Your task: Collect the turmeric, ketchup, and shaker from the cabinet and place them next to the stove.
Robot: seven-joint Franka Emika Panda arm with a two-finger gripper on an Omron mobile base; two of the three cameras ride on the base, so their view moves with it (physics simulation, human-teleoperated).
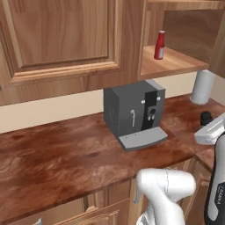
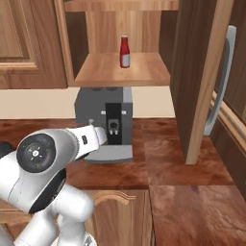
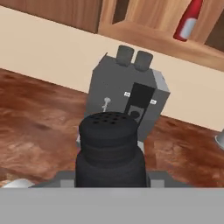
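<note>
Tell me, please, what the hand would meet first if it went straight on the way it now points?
Most likely the grey coffee machine: it stands straight ahead beyond the dark shaker that the hand holds, though depth is hard to judge.

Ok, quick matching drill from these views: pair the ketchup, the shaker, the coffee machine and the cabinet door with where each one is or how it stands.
Things:
1. ketchup
2. shaker
3. coffee machine
4. cabinet door

Places or states:
A. held in the claw, above the counter
B. swung open, edge toward the camera
C. upright on the cabinet shelf
D. standing on the wooden counter below the shelf

Pairs: 1-C, 2-A, 3-D, 4-B
</note>
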